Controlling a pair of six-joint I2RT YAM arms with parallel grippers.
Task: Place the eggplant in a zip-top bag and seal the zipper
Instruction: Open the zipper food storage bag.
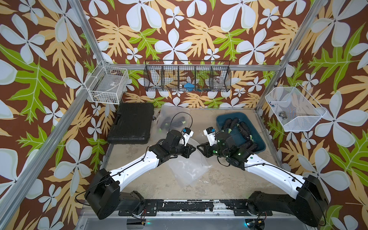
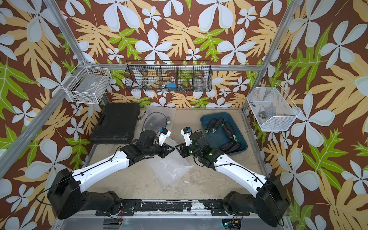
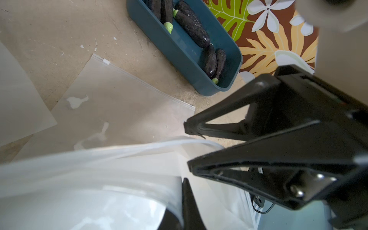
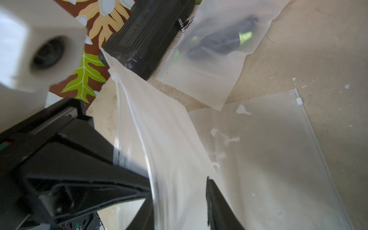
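counter point(image 1: 139, 187): the widest bare stretch is behind both grippers on the base side. A narrower bare strip runs beyond the fingertips toward the back wall.

black case point(image 1: 130, 123): beyond left gripper point(image 1: 192, 149), off to its outer side, along the counter's left edge. Well apart from the fingers.

blue bin point(image 3: 175, 59): just beside right gripper point(image 1: 199, 147) on its outer side, hard against the counter's right edge. In both top views the right wrist overlaps the bin's near corner, so there's little room that way.

zip-top bag point(image 4: 159, 119): held up off the counter, with the left gripper clamped tight on its edge. Its zipper edge runs through the gap of the right gripper, whose jaws stand apart. Can't tell if a pad touches the film.

The grippers sit tip to tip, near each other, over the counter's middle.

second bag point(image 3: 119, 95): flat on the counter under both grippers.

third bag point(image 4: 219, 39): beyond the left gripper, just beside the case, with dark eggplant shapes inside.

eggplants point(image 3: 194, 29): loose in the bin, outboard of the right gripper.

slider point(image 3: 106, 62): at one end of the second bag's zipper.
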